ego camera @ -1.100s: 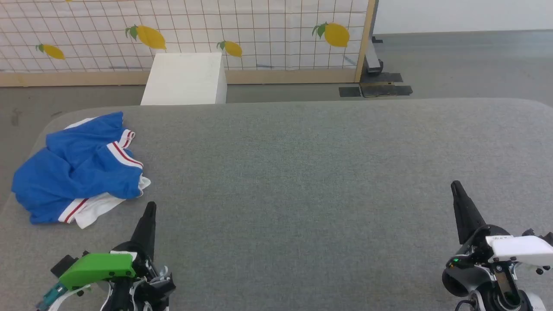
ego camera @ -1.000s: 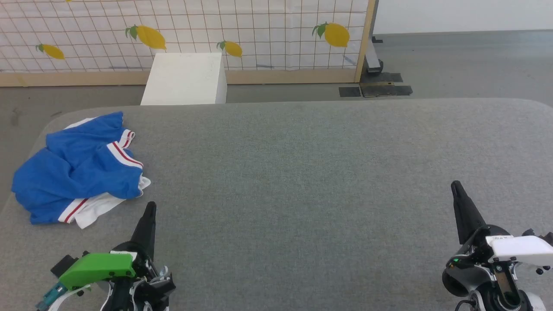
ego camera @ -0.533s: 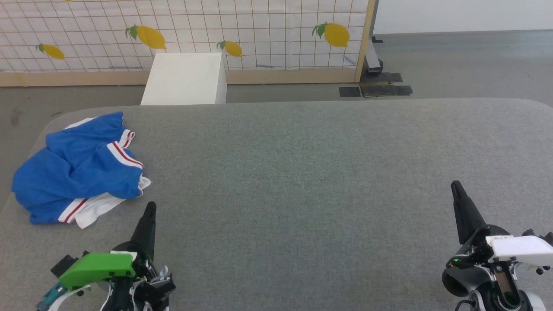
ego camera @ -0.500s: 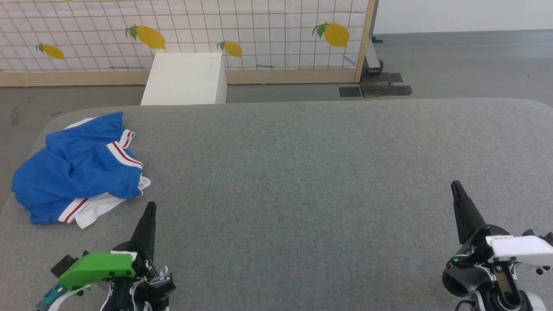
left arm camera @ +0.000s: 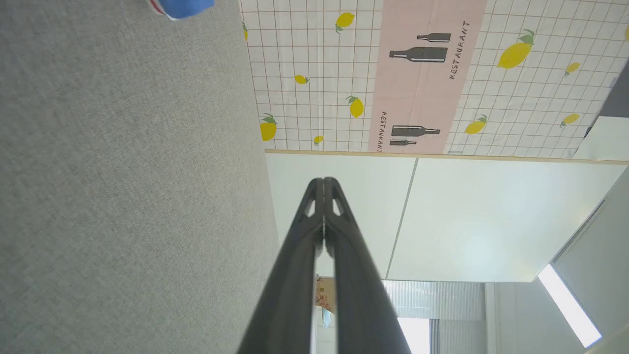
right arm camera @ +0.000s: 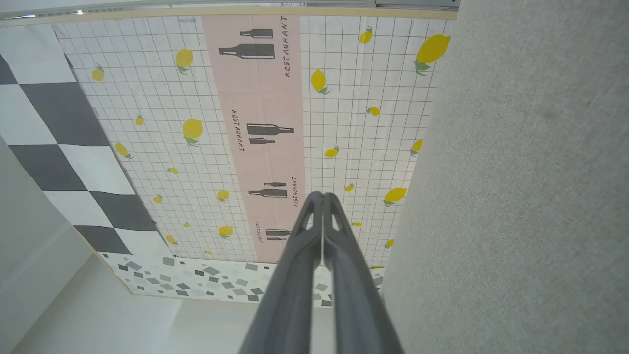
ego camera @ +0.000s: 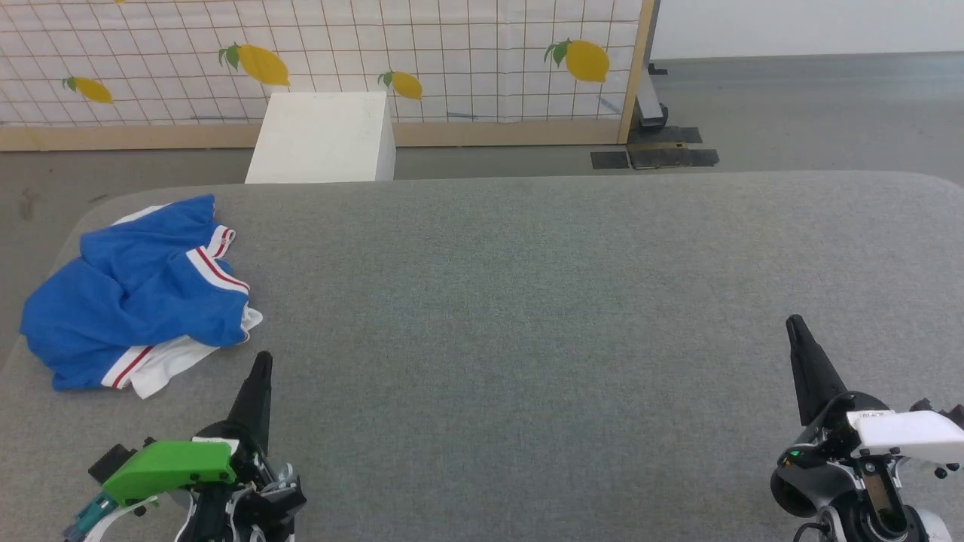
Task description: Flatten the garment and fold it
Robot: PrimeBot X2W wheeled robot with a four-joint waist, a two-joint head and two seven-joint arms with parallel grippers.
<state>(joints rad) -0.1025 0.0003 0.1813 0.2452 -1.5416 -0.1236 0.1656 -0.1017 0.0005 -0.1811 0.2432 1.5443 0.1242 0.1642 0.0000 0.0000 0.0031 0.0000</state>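
No change: garment (ego camera: 132, 293) heaped, left pincer (ego camera: 262, 361), right pincer (ego camera: 792, 325) closed.

1 grey felt table (ego camera: 527, 301). 1 jersey T-shirt (ego camera: 128, 301), bright blue with white sleeves and red-and-white trim, crumpled at the table's left edge. 1 left gripper (ego camera: 260, 365), green housing, fingers pressed together, near the shirt but apart from it. 1 right gripper (ego camera: 795, 330), white housing, fingers together, lower right. 1 white box (ego camera: 324, 135) on the floor beyond. 1 lemon-print grid panel (ego camera: 452, 53) behind.
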